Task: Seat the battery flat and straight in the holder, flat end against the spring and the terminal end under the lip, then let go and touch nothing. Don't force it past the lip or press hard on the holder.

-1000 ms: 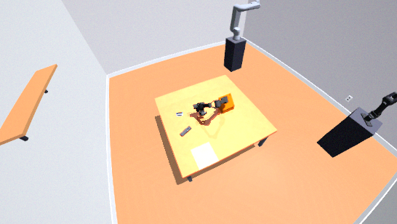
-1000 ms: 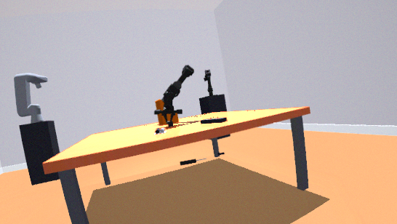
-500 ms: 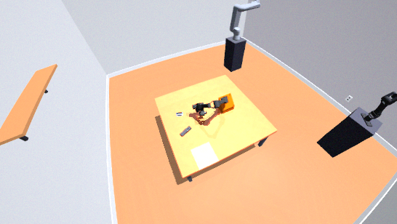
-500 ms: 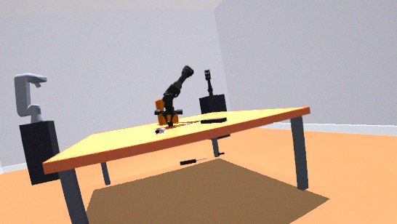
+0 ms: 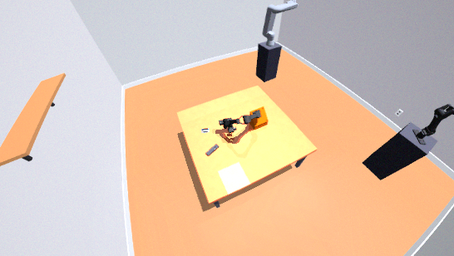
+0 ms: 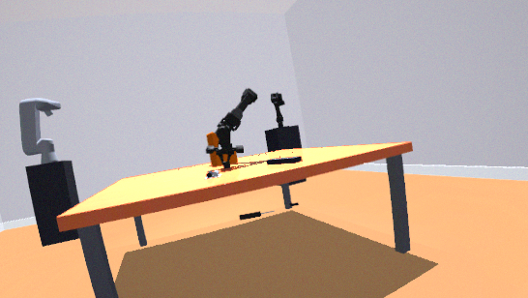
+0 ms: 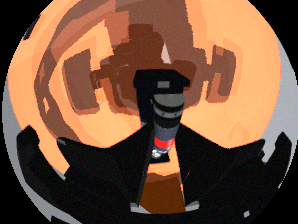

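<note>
1. Pinching the battery (image 7: 168, 125), the gripper (image 5: 231, 130) (image 6: 226, 165) (image 7: 164, 125) has its two dark fingers on either side of it, near the middle of the wrist view.
2. In that view the battery's broad grey end points toward the top of the frame; a red band and a shiny end lie lower, leaning slightly left.
3. The black holder (image 7: 160, 76) shows just above and to the left of the battery. Whether the battery sits flat in it, or touches spring or lip, cannot be told.
4. On the table (image 5: 270, 145) (image 6: 348, 160), the black arm (image 5: 248, 119) (image 6: 232, 119) reaches left from the orange block (image 5: 260, 118) (image 6: 212, 143) in the top view, gripper low over the wood.
5. A small pale-and-dark item (image 5: 204, 130) (image 6: 213, 174) lies left of the gripper in the top view, with a dark bar (image 5: 212, 150) (image 6: 284, 160) lower left of the gripper.
6. A white sheet (image 5: 234, 179) lies near the table's lower edge in the top view.
</note>
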Tool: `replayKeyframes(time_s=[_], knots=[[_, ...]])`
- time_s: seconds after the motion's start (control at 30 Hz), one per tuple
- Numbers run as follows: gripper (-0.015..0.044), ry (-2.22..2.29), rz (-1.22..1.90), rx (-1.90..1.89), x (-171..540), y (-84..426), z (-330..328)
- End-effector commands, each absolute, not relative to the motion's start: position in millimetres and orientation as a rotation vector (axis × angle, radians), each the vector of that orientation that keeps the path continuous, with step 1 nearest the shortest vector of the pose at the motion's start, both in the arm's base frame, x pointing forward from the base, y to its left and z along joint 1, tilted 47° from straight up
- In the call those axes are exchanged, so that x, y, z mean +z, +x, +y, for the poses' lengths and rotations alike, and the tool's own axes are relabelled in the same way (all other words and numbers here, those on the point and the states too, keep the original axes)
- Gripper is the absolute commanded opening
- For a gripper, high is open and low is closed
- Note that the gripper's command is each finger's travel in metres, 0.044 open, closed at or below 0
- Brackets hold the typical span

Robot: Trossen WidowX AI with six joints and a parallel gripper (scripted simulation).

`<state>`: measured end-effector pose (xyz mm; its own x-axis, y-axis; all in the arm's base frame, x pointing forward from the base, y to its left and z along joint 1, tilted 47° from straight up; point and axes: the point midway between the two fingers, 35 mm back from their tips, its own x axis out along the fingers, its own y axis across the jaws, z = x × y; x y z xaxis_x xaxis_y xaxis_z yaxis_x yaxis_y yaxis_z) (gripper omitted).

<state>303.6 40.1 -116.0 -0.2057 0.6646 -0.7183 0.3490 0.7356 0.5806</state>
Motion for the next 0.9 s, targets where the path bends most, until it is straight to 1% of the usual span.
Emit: replayKeyframes(time_s=[0.0,0.87], knots=[[0.0060,0.789,1.852,0.371,-117.6,298.7,46.7],[0.0060,0.776,1.963,0.430,-114.2,300.5,48.8]])
